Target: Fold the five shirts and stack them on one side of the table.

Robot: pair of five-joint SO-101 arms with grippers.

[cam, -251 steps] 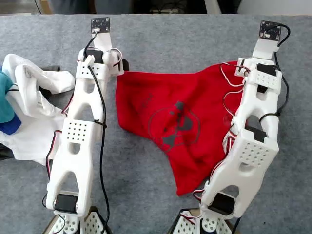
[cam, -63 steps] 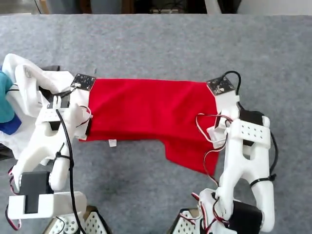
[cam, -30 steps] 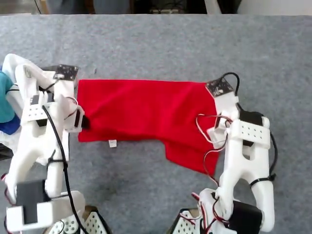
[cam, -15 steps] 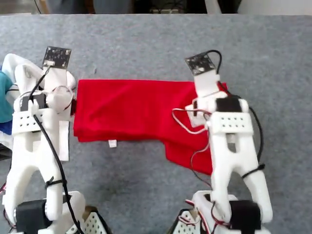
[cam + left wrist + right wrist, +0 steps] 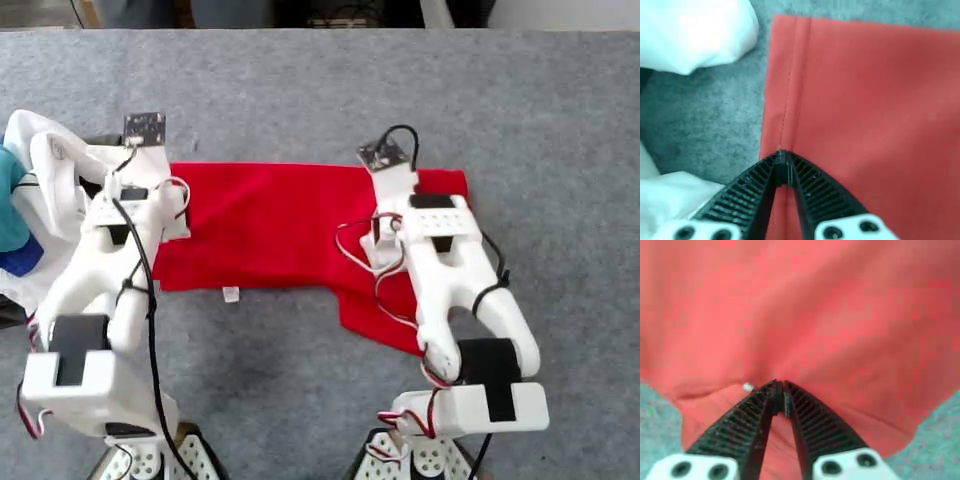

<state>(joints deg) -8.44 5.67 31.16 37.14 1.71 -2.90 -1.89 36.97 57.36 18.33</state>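
Observation:
A red shirt (image 5: 270,225) lies folded into a long band across the middle of the grey table (image 5: 330,90), with a loose flap hanging toward the front at its right. My left gripper (image 5: 160,222) is shut over the shirt's left hem (image 5: 790,90), tips (image 5: 781,156) together and nothing bunched between them. My right gripper (image 5: 388,225) is over the right-middle of the red shirt (image 5: 840,315); its fingers (image 5: 779,386) are shut, tips low against creased fabric.
A heap of white shirts (image 5: 60,190) with a teal and blue one (image 5: 12,210) lies at the table's left edge, right beside my left arm; white cloth (image 5: 695,35) lies near the hem. A small white tag (image 5: 231,294) sticks out at the shirt's front edge.
Only my right arm left its end of the shirt. My right arm swung left onto the shirt's middle, uncovering its right corner. My left arm stretched far, then drew back over the left hem.

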